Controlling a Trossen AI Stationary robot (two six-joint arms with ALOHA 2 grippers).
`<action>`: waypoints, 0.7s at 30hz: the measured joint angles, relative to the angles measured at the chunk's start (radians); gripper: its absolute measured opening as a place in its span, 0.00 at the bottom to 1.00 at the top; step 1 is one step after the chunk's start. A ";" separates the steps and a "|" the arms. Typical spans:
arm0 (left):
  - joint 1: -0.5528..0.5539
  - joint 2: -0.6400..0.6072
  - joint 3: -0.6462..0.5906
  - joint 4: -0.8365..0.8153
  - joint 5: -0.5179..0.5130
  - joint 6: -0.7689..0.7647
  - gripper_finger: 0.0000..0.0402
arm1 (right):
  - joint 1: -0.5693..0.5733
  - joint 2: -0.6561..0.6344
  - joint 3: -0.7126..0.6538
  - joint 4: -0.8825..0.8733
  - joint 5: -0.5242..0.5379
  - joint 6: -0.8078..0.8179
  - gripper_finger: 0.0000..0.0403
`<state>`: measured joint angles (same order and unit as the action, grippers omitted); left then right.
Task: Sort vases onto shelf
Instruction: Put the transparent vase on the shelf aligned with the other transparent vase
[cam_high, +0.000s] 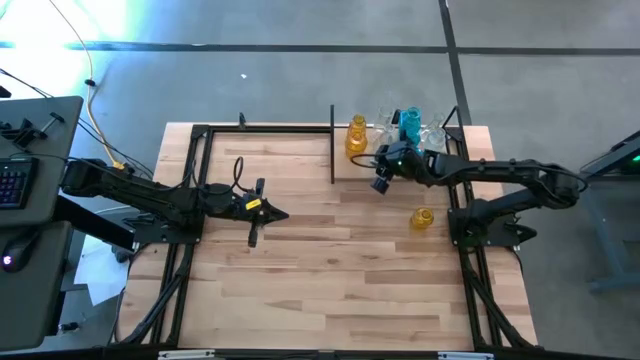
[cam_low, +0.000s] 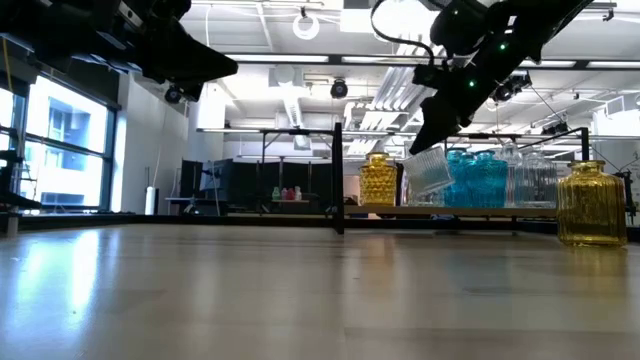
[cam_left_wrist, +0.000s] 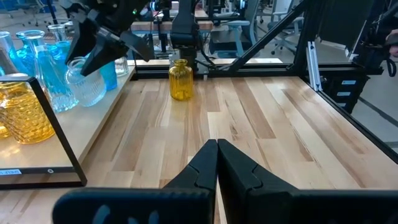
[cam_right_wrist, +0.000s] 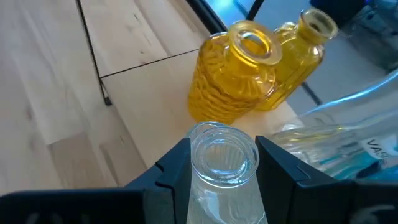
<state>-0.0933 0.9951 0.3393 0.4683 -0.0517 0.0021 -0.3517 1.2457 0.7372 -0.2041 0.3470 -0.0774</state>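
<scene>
Right gripper (cam_right_wrist: 224, 163) clamped on my clear vase (cam_right_wrist: 224, 158), tilted above the shelf (cam_right_wrist: 149, 87).
Next I lower it upright beside the yellow vases (cam_right_wrist: 233, 78) just ahead.

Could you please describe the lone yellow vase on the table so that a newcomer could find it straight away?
Start at the shelf along the table's far edge, where vases crowd its right end. Come nearer from there, past the right pincer that grips a clear vase. The yellow vase stands alone on the bare tabletop, the only vase off the shelf and not held.

Vases (cam_high: 400, 128) stand on the shelf (cam_high: 340, 165); one vase (cam_high: 422, 218) sits on the table (cam_high: 330, 270).
</scene>
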 joint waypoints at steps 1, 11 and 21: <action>0.000 0.000 0.000 0.000 0.000 0.000 0.00 | -0.011 0.000 0.000 0.001 -0.017 -0.002 0.29; 0.000 0.000 0.000 0.000 0.000 0.000 0.00 | -0.068 0.011 0.000 0.009 -0.093 -0.002 0.29; 0.000 0.000 0.000 0.000 0.000 0.000 0.00 | -0.081 0.045 0.000 0.012 -0.093 0.007 0.30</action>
<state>-0.0933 0.9951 0.3393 0.4683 -0.0517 0.0025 -0.4328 1.2903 0.7372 -0.1917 0.2544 -0.0700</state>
